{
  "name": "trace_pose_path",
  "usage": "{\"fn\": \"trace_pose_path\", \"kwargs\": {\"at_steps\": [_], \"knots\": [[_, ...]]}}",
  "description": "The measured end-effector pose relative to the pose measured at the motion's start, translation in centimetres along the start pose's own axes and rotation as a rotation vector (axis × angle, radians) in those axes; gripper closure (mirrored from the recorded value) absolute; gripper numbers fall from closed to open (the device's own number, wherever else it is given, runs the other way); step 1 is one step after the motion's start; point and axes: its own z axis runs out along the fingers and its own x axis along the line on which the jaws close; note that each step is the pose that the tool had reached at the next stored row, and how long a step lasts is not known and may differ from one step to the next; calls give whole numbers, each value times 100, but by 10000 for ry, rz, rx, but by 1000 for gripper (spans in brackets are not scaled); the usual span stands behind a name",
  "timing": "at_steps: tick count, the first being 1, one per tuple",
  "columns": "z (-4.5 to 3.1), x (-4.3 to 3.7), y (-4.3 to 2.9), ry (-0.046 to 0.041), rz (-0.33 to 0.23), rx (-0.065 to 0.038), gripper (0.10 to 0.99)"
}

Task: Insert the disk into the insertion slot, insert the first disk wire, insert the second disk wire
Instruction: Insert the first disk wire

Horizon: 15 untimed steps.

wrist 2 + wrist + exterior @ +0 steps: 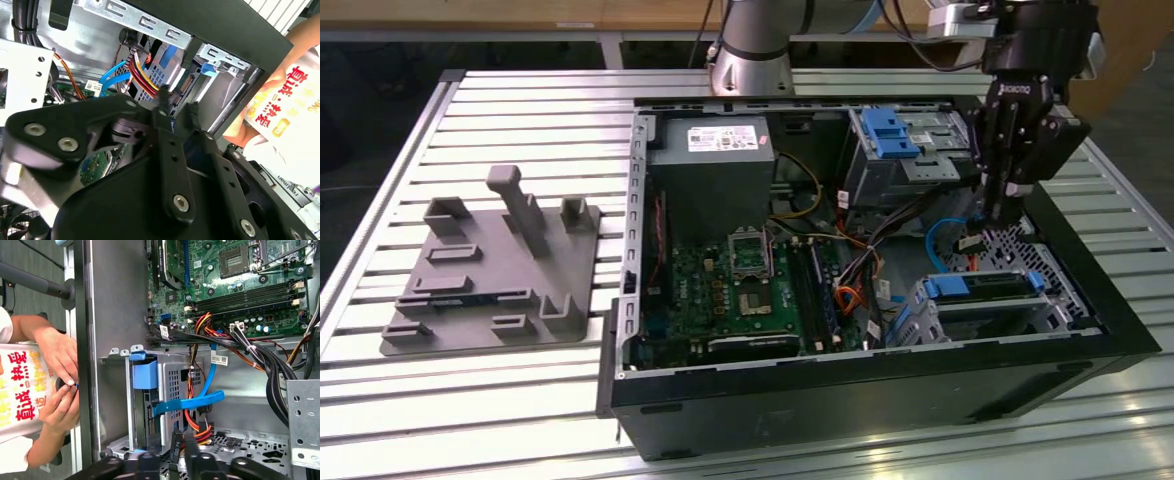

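The disk (pixel 983 287) sits inside the insertion slot (pixel 994 318), the grey perforated cage (pixel 170 385) at the case's near corner on the exterior view's right. My gripper (pixel 990 212) reaches down into the case just behind that cage. In both wrist views its fingers stand apart at the plug end of the first disk wire (pixel 192 416), the red and orange bundle (pixel 141 75). The gripper (pixel 177 106) (pixel 183 441) is part open at that plug. The second disk wire (pixel 190 402), a flat blue cable (pixel 113 75) (pixel 937 240), hangs loose beside the cage.
A silver bay with a blue latch (pixel 894 140) stands at the back of the case, with the power supply (pixel 714 170) and motherboard (pixel 734 290) beside it. A grey fixture (pixel 494 265) lies on the slatted table. A person's hands (pixel 57 365) hold a small dark object outside the case wall.
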Motion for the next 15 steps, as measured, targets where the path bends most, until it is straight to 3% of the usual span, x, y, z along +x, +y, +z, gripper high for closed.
{"fn": "trace_pose_path", "kwargs": {"at_steps": [1, 2, 15], "knots": [[3, -1, 1, 2, 0, 1, 761], [5, -3, 1, 4, 1, 2, 827], [30, -18, 2, 6, 2, 3, 827]]}}
